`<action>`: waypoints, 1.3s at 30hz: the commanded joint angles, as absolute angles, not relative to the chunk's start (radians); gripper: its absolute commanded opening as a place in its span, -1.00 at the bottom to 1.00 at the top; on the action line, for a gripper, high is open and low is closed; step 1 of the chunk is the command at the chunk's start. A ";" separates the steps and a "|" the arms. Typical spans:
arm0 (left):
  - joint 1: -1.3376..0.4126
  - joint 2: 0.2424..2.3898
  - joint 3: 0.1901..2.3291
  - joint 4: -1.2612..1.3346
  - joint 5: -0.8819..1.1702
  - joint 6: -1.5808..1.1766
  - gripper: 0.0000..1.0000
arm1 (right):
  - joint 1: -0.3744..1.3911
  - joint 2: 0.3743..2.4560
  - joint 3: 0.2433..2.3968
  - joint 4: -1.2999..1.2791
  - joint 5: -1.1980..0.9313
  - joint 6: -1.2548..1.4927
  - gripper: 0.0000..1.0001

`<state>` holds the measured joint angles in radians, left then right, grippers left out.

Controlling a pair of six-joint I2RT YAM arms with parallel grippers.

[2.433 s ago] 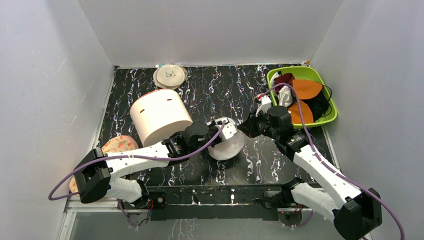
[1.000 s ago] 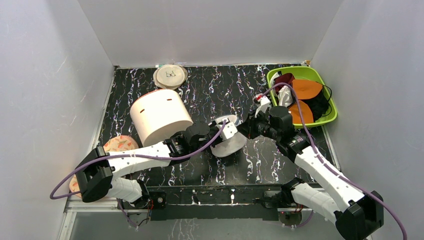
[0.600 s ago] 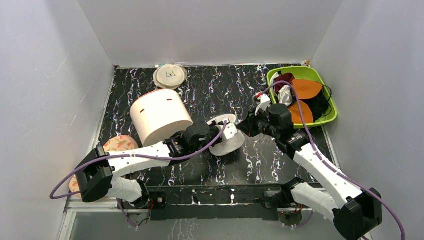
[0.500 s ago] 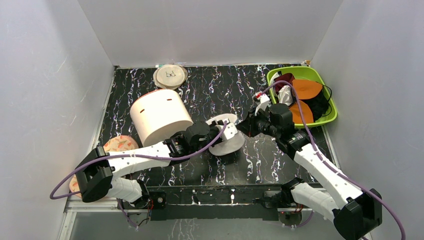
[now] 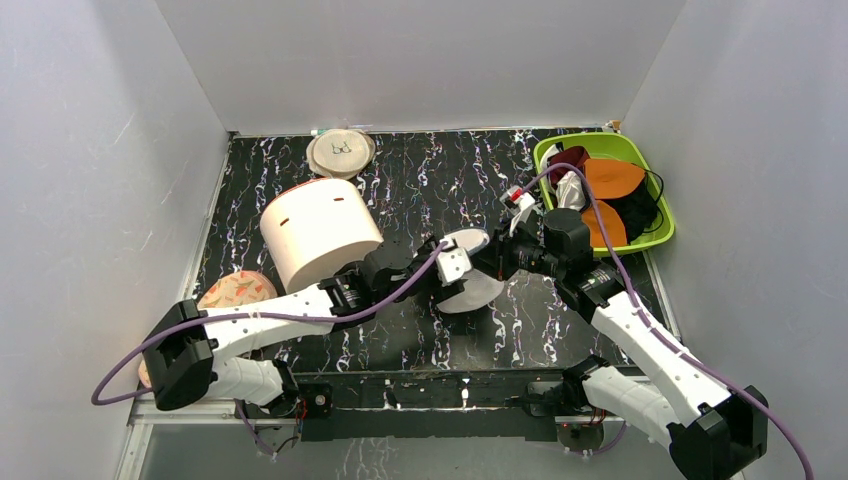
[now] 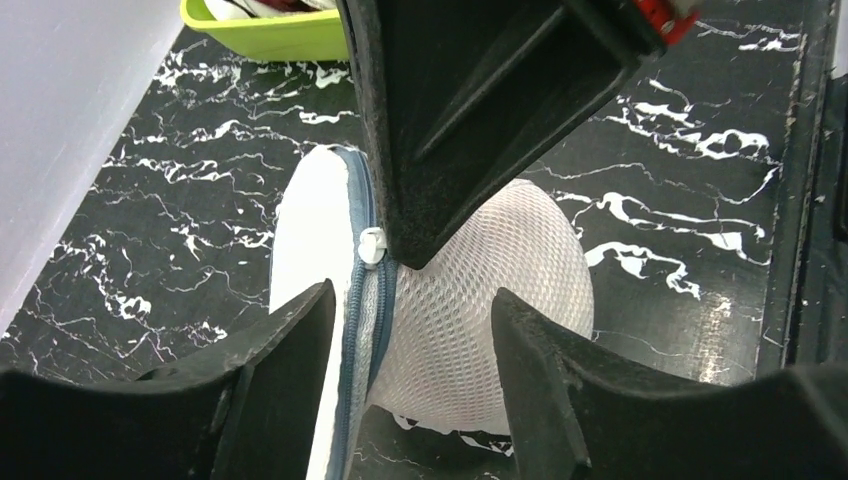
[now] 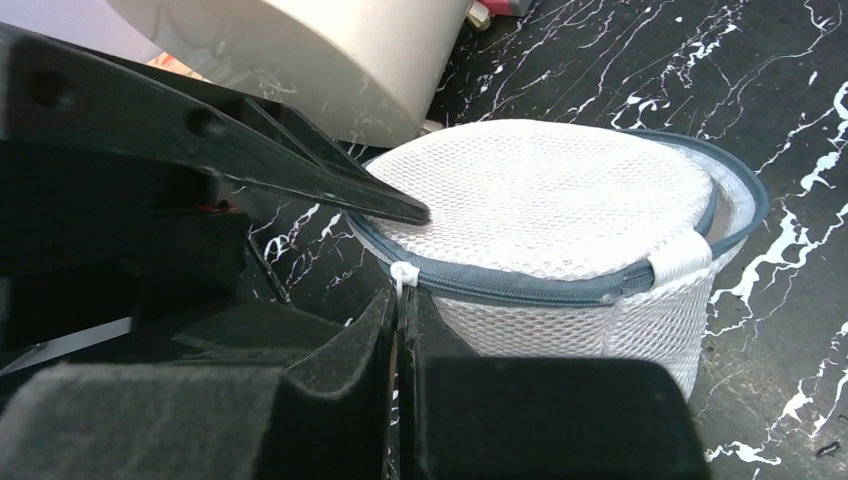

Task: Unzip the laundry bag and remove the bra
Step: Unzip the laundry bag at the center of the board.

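The laundry bag, a small white mesh dome with a grey-blue zip round its rim, stands on its side at mid-table. My left gripper is open around its rim. In the left wrist view one finger is by the flat white side and the other by the mesh dome. My right gripper is shut on the white zip pull, also in the left wrist view. The zip looks closed near the pull but gapes open at the far end. The red bra is not visible.
A big cream cylinder lies just left of the bag. A flat beige disc with a bra drawing is at the back. A green tub at the right holds orange cups and dark garments. A patterned disc lies at the left.
The bag has moved a little right and away with both grippers at it. The left arm has stretched further right, and the right gripper has stayed at the rim.
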<state>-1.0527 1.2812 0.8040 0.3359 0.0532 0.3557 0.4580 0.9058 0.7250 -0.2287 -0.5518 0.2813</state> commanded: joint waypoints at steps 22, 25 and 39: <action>-1.051 1.321 0.827 0.325 -0.090 0.403 -1.00 | 0.457 0.882 0.748 -0.185 -0.385 0.301 -1.00; -1.049 1.313 0.823 0.333 -0.097 0.408 -1.00 | 0.454 0.899 0.766 -0.217 -0.347 0.289 -1.00; -1.051 1.289 0.820 0.322 -0.076 0.427 -1.00 | 0.370 0.948 0.753 -0.229 -0.298 0.275 -1.00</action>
<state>-1.0527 1.3392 0.8097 0.3168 -0.0837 0.4149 0.4068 0.9470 0.7246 -0.2455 -0.3531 0.2897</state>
